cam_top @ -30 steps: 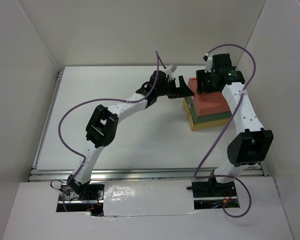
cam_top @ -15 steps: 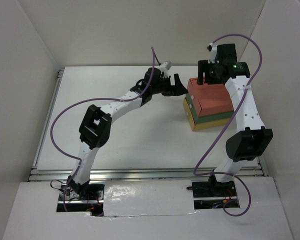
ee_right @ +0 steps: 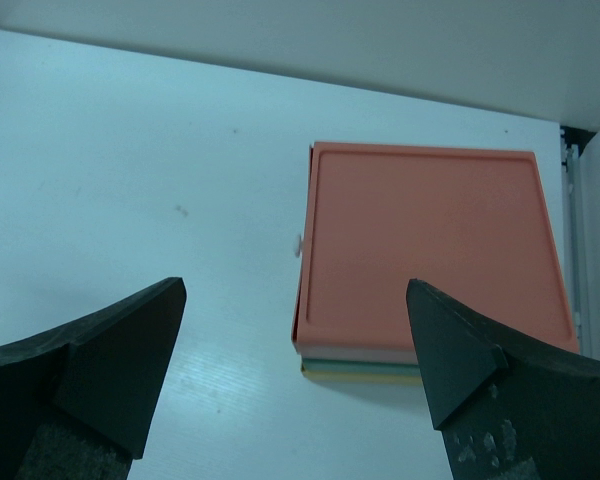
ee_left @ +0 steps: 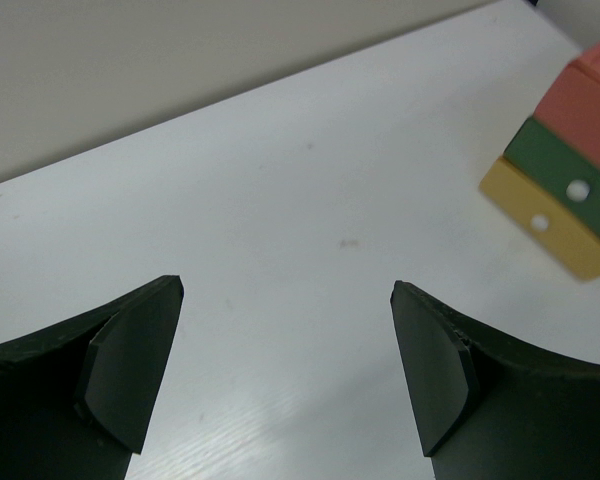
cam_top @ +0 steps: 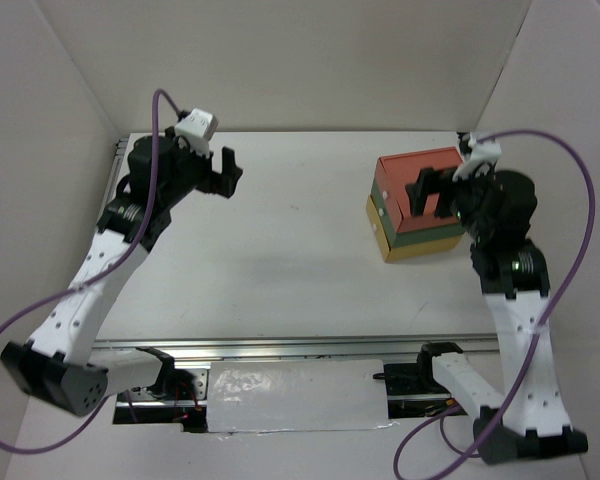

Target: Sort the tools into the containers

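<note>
The left pincer is spread wide and holds nothing above the counter, with the stack of drawer-boxes well off ahead to its right. The right pincer, equally spread and empty, hangs above that stack, the red-orange top box just ahead of its fingers.

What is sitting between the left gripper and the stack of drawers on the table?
Nothing visible. The left gripper has its jaws open, and only white table surface lies between it and the stack of drawers off to its right. The top view shows the same open stretch.
</note>
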